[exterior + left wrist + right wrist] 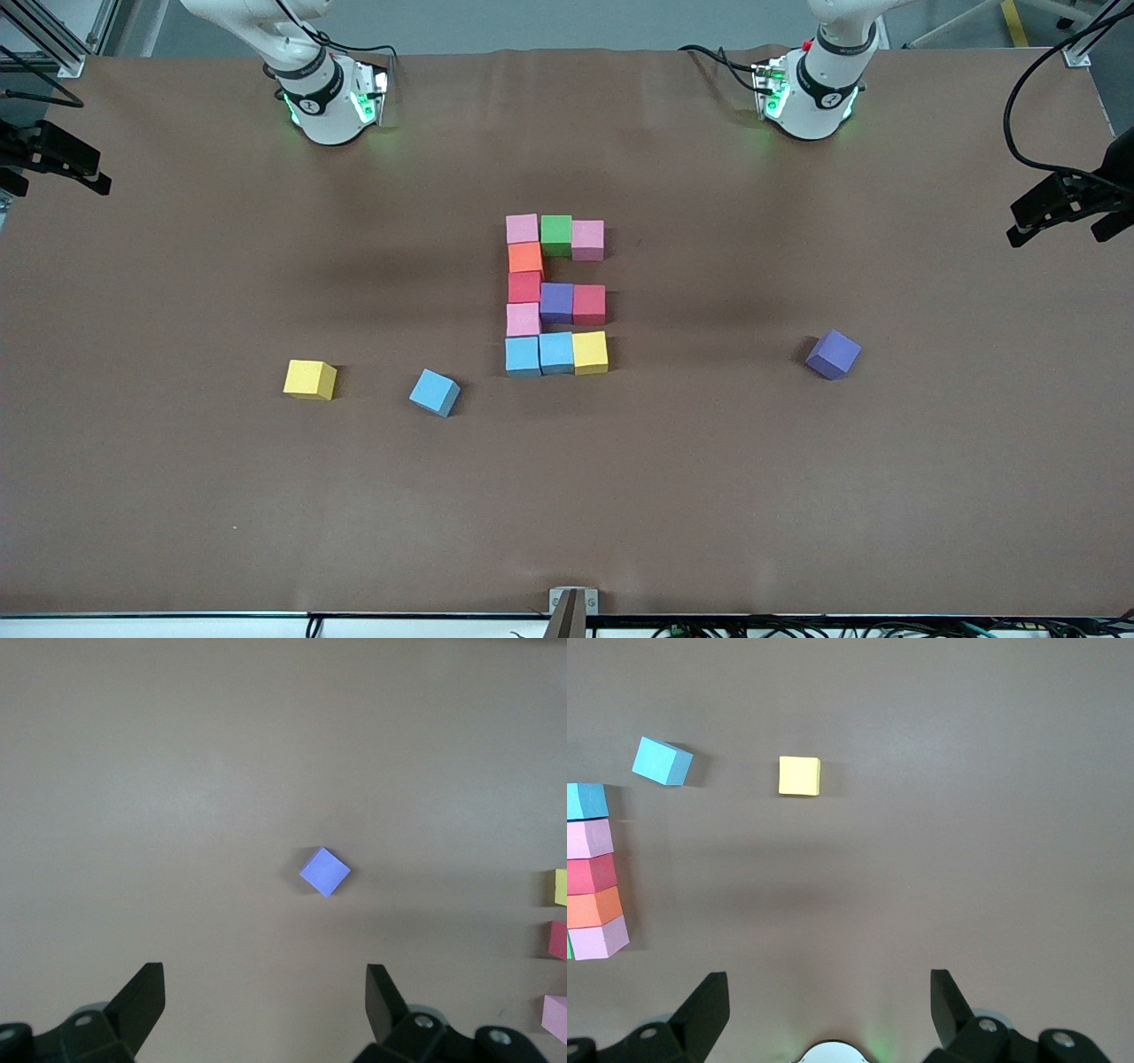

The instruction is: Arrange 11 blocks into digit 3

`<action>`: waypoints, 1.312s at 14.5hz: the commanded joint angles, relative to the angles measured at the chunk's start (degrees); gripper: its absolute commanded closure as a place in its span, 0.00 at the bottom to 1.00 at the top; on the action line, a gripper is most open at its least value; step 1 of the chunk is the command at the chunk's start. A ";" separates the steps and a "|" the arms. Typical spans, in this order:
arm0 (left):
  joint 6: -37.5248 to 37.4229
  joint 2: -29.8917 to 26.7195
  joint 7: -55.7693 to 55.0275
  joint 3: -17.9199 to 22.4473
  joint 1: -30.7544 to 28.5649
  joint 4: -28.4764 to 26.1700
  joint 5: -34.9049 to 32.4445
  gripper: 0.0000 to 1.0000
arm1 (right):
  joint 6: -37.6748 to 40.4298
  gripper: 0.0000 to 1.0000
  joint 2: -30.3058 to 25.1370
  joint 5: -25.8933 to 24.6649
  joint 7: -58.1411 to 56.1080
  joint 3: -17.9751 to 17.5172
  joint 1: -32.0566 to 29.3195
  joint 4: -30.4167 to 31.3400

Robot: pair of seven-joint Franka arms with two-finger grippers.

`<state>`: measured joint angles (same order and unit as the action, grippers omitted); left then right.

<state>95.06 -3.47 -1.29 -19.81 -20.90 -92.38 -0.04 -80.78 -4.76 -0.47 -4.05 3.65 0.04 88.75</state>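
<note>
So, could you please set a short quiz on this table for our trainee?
1. True or false: the green block sits in the figure's bar farthest from the front camera.
2. How many blocks lie apart from the figure?
3. The open left gripper hangs near which loose block: A yellow, B purple, C light blue?
Key: 1 true. 2 three: yellow block, light blue block, purple block. 3 B; the open right gripper hangs near the other two.

Open right gripper (824,1005) hangs over bare table (966,859); yellow cube (799,776) sits near tilted light blue cube (661,761).
</note>
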 commanded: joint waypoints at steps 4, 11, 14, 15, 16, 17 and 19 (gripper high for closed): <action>-0.58 0.48 3.47 2.39 1.03 1.06 1.10 0.00 | 0.27 0.00 0.19 0.12 0.62 -0.57 -1.00 -0.60; -0.58 1.36 3.22 19.54 18.79 1.06 1.10 0.00 | 0.09 0.00 0.19 0.12 0.54 -0.57 -1.00 -0.51; -0.58 1.80 2.96 19.55 18.97 1.06 1.10 0.00 | 0.10 0.00 0.19 0.12 0.54 -0.57 -1.00 -0.51; -0.58 1.98 2.87 19.55 19.06 1.06 1.10 0.00 | 0.10 0.00 0.19 0.12 0.54 -0.57 -1.00 -0.51; -0.58 2.06 2.87 19.55 19.67 1.06 1.18 0.00 | 0.10 0.00 0.19 0.12 0.54 -0.57 -1.00 -0.51; -0.49 2.07 2.87 19.72 20.46 1.06 1.10 0.00 | 0.18 0.00 0.19 0.12 0.54 -0.57 -1.00 -0.51; -0.31 2.15 2.70 19.98 20.90 1.06 1.10 0.00 | 0.71 0.00 0.01 0.12 0.54 -0.57 -1.00 -0.51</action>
<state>95.08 -1.67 1.13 -0.82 -1.12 -92.30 0.04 -80.78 -4.75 -0.47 -3.98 3.67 0.01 88.75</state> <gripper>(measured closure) 0.000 0.000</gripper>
